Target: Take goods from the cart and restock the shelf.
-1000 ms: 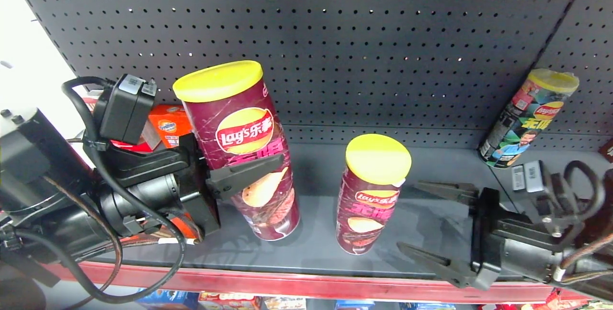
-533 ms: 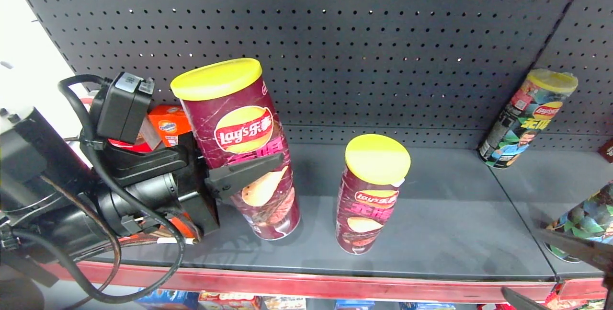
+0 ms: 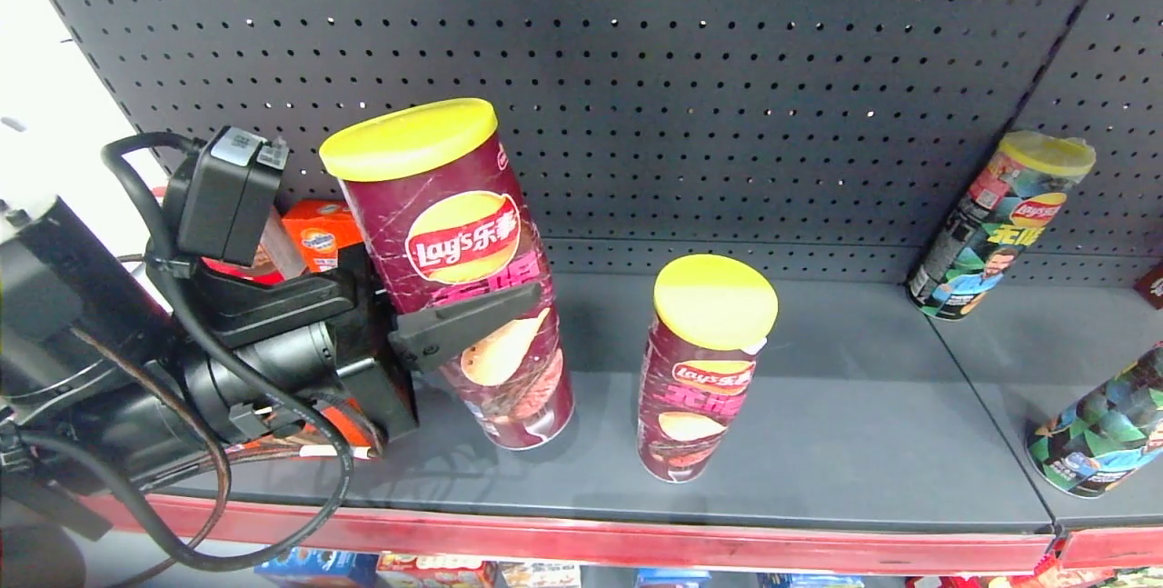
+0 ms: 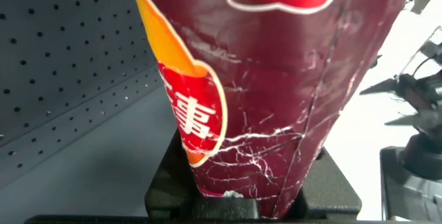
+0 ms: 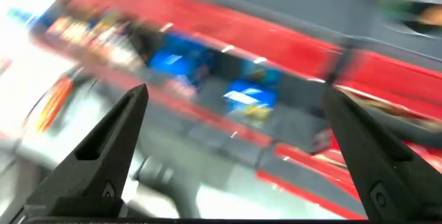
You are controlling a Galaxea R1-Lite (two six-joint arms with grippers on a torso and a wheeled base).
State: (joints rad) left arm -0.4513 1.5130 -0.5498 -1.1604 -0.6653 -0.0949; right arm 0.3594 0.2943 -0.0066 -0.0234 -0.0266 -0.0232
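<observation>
One held can, tilted, pinched mid-body by left gripper, base low at shelf front, contact unclear | right gripper spread wide | risk: released while tilted, it topples toward standing can near its right | around: orange box behind gripper, colourful can upright near pegboard far right; standing can narrows placement room

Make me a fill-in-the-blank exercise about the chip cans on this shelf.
The left gripper is shut on the held can, whose lid is ____. The second maroon can stands on the shelf at the held can's ____ side. The multicoloured can at the back stands near the ____. The right gripper has its jaws ____.
Missing: yellow; right; pegboard; open.
</observation>
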